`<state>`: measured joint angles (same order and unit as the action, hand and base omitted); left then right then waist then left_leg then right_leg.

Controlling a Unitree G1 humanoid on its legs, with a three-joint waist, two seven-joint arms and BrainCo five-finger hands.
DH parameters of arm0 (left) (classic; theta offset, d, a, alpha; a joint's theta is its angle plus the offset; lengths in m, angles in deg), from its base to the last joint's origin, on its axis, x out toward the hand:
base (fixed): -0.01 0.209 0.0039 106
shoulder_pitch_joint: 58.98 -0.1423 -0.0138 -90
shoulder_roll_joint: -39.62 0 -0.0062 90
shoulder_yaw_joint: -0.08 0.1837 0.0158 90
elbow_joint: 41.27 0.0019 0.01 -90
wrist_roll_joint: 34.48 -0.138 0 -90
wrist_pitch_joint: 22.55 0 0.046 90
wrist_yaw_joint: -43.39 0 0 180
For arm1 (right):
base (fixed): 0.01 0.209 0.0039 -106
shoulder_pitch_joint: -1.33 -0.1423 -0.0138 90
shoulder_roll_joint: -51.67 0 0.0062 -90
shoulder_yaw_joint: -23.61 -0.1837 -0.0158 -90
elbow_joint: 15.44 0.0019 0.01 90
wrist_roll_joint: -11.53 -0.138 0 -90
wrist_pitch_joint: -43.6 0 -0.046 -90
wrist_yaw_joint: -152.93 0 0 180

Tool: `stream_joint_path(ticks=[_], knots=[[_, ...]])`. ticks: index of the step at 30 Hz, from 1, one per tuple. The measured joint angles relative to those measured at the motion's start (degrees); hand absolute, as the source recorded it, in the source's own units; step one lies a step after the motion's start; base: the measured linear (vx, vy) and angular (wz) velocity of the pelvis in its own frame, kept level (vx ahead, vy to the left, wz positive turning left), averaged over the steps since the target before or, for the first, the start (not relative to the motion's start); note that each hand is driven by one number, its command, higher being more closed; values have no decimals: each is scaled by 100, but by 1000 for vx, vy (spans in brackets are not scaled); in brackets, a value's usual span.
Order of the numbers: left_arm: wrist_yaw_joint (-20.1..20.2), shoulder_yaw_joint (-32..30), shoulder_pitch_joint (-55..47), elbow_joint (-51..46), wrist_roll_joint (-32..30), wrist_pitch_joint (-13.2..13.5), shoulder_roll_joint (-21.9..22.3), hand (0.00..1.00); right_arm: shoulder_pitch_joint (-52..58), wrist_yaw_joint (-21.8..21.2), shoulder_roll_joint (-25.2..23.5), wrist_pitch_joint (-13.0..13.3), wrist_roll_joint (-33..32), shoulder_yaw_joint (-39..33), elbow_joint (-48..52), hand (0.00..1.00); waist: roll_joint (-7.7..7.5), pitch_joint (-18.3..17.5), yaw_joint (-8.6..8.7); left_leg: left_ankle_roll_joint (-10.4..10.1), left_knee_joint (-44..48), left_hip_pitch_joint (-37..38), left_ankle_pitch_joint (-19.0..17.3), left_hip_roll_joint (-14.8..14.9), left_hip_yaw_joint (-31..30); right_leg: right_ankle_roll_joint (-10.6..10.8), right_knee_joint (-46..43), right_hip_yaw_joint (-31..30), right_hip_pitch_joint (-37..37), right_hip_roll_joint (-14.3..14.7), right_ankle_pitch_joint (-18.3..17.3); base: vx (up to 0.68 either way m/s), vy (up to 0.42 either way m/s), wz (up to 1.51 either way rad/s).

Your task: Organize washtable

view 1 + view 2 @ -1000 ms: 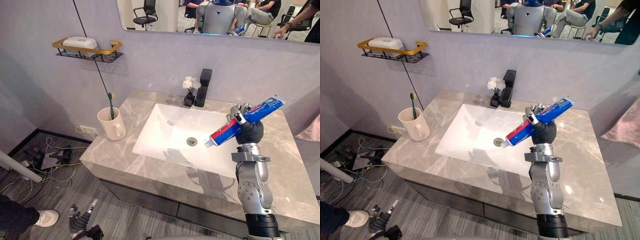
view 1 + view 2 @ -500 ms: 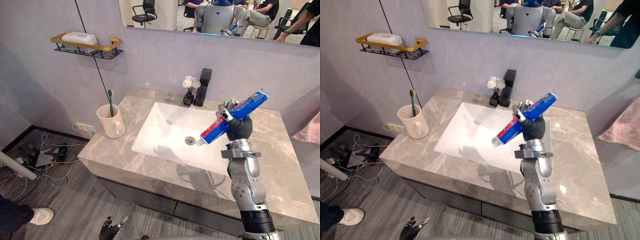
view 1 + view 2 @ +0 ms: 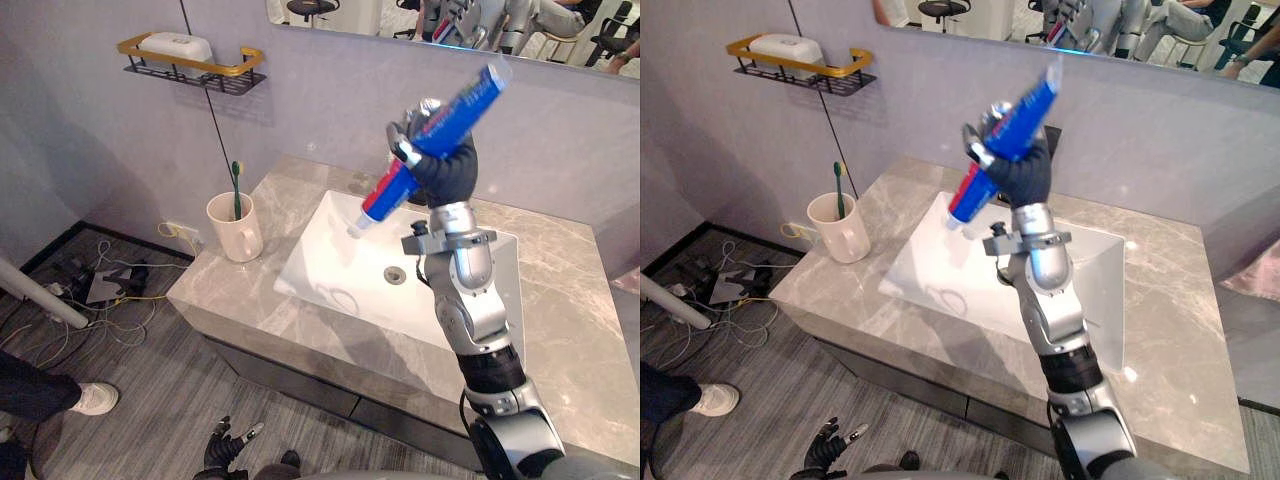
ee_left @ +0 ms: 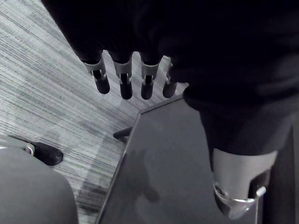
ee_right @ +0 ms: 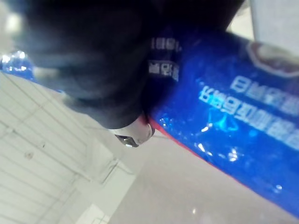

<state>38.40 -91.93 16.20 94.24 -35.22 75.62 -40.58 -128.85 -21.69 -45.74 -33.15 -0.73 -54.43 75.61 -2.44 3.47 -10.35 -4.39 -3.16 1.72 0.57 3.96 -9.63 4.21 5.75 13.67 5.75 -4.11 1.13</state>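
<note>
My right hand (image 3: 447, 168) is raised high over the white sink (image 3: 318, 268), shut on a blue and red toothpaste tube (image 3: 468, 102). The tube slants, its white cap end (image 3: 357, 229) pointing down toward the left and its flat end up to the right. The right wrist view has the blue tube (image 5: 233, 121) close up under the dark cover. A cream cup (image 3: 236, 231) with a green toothbrush (image 3: 237, 184) stands on the left corner of the grey marble countertop (image 3: 560, 340). My left hand (image 3: 228, 447) hangs low near the floor, its fingers (image 4: 124, 83) straight and holding nothing.
A gold-rimmed wall shelf (image 3: 190, 68) with a white soap box (image 3: 178, 45) hangs at the upper left. A mirror (image 3: 1200, 30) runs along the wall. Loose cables (image 3: 90, 290) lie on the floor at left, and a person's white shoe (image 3: 92, 398) is beside them.
My right hand has lifted the toothpaste tube higher and carried it left, from the sink's right edge to above the basin. The camera has shifted too.
</note>
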Motion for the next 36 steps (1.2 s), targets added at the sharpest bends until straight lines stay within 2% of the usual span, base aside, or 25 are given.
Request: stream_joint_path(ticks=[8, 11, 15, 18, 21, 27, 29, 36], knots=[[2, 197, -5, -3, -28, 0, -164, 0, -876, 348, 66, -56, 712, 168, -847, 100, -108, 91, -292, -7, 0, -153, 7, -37, -277, 49, -1, 273, -7, -11, -74, 9, -3, 19], [2, 213, -9, -1, -60, -2, -203, 0, -1292, 504, 83, -87, 868, 169, -1281, 100, -151, 155, -326, -22, 8, -227, 17, -50, -399, 48, -2, 382, -17, -7, -104, 20, -6, 21], [-1, 226, 12, 0, -60, -3, -215, 0, -1651, 730, 74, -128, 984, 188, -1698, 100, -168, 241, -477, -23, 41, -289, 17, -67, -459, 41, -3, 459, -30, -12, -133, 20, 0, 11], [-2, 239, 21, 10, -61, -9, -245, 0, -1951, 873, 70, -140, 1176, 189, -2000, 100, -187, 331, -492, -25, 113, -423, 15, -96, -587, 39, -4, 580, -67, -12, -150, 8, -3, 21], [-6, 238, 32, 7, -79, -8, -251, 0, -2186, 959, 77, -259, 1251, 188, -2351, 100, -209, 389, -630, -25, 145, -510, 15, -104, -637, 37, -4, 637, -108, -11, -158, 13, -1, 9], [-8, 246, 66, 41, -121, -12, -312, 0, -2538, 975, 64, -309, 1282, 188, -2687, 100, -257, 594, -693, -28, 231, -650, 13, -136, -809, 37, -4, 811, -120, -6, -169, -1, -1, 15], [-10, 252, 141, 117, -120, -13, -313, 0, -2553, 1026, 72, -323, 1281, 188, -2737, 100, -258, 598, -780, -28, 261, -708, 12, -149, -841, 38, -5, 845, -145, -8, -171, 4, 5, 14], [-31, 272, 153, 121, -118, -17, -354, 0, -2732, 1073, -38, -365, 1239, 188, -2998, 100, -304, 756, -799, -31, 374, -857, 10, -205, -997, 49, -5, 981, -164, -17, -181, 6, 7, 12]])
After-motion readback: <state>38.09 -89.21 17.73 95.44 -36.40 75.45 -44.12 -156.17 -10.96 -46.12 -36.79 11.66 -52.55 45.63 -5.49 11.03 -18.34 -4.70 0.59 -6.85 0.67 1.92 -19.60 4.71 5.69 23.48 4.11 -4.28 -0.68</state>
